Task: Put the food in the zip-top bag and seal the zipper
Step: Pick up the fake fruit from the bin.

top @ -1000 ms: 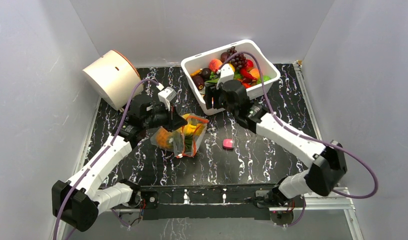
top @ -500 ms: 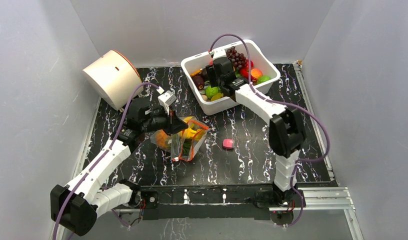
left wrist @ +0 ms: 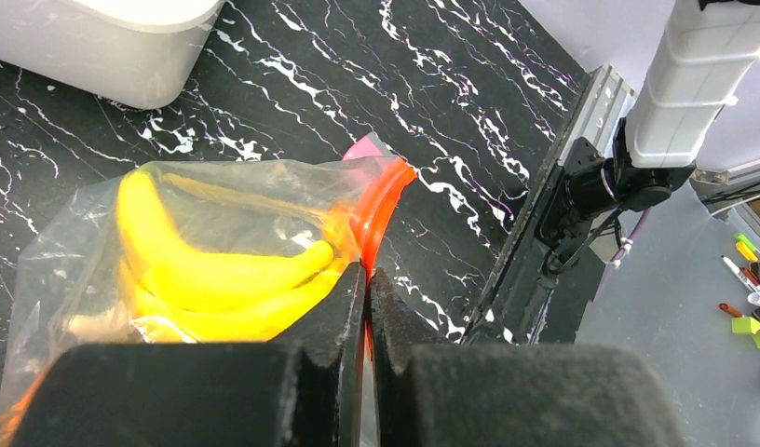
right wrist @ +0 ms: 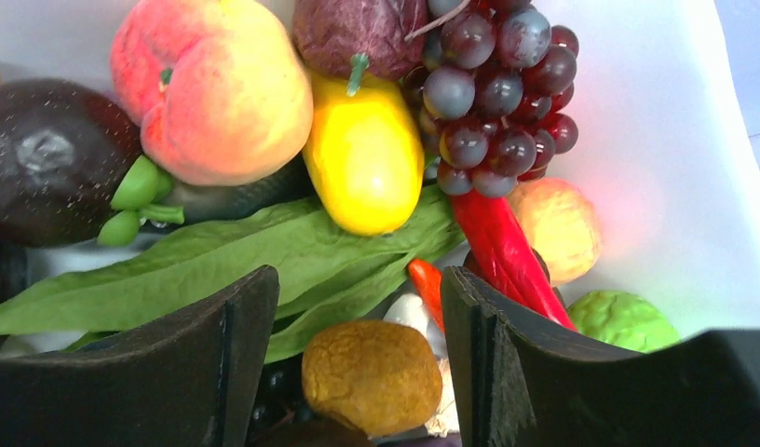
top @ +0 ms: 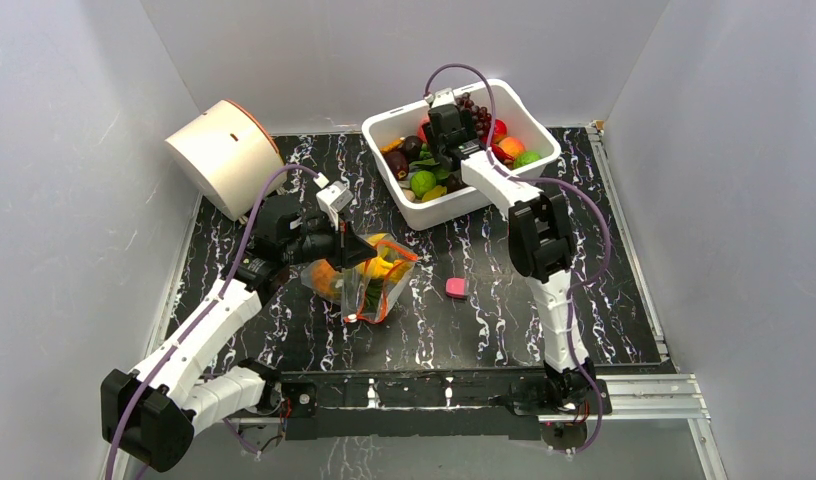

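Note:
The zip-top bag (top: 369,282) stands on the black table, holding a yellow banana bunch (left wrist: 218,275) and orange food. My left gripper (top: 346,248) is shut on the bag's red-orange zipper (left wrist: 381,200) at the mouth; in the left wrist view my left gripper (left wrist: 367,275) pinches the strip. My right gripper (top: 439,140) is inside the white bin (top: 454,208), open and empty. In the right wrist view my right gripper (right wrist: 358,289) hangs over a green leaf and a brown round piece (right wrist: 372,372). A yellow fruit (right wrist: 365,163) and a dark purple fruit (right wrist: 46,158) lie just beyond.
The bin also holds a peach (right wrist: 213,93), purple grapes (right wrist: 493,93) and a red chili (right wrist: 502,247). A small pink block (top: 455,288) lies right of the bag. A white cylinder (top: 224,150) lies tipped at the back left. Grey walls surround the table.
My right gripper has moved from the bin's front wall down into the bin over the food. My left gripper keeps its hold on the bag, which shifted slightly.

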{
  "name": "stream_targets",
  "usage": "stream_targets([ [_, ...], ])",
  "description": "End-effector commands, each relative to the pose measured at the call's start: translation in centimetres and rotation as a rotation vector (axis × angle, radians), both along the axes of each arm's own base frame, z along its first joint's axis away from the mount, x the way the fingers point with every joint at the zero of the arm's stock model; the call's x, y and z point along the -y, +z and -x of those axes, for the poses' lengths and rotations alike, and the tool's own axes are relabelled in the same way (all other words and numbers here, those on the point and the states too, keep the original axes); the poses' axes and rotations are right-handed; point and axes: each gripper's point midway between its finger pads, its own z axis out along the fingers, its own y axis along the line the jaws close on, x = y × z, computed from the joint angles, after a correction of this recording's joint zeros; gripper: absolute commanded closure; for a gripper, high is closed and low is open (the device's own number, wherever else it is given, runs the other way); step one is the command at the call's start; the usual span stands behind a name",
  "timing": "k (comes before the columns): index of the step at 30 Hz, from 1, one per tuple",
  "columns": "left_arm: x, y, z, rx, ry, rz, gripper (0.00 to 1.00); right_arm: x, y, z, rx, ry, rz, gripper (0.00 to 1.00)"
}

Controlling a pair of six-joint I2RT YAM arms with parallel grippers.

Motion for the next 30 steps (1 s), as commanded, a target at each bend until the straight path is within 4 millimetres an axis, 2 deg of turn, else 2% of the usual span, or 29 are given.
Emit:
stream_targets([
  [1,0.3,0.9,0.3,0.042,-0.033,0.019,1.00,0.8,3.3,-2.5,0.100,-0.017,0.009,0.36],
  [9,0.1,0.9,0.3,0.050,-0.029,0.010,1.00,0.1,1.3,-4.6,0.108,0.026,-0.019,0.33],
  [15,0.1,0.8,0.3,0.050,-0.026,0.007,1.00,0.6,-0.5,-5.8,0.118,0.009,0.012,0.32],
  [24,0.1,0.8,0.3,0.051,-0.027,0.006,1.00,1.8,-1.2,-7.0,0.163,-0.029,0.084,0.31],
  [26,0.0,0.7,0.3,0.049,-0.025,0.003,1.00,1.7,-1.2,-7.1,0.170,-0.021,0.088,0.32],
  [30,0.0,0.8,0.3,0.054,-0.021,0.001,1.00,1.4,-1.1,-7.4,0.181,-0.001,0.091,0.42],
])
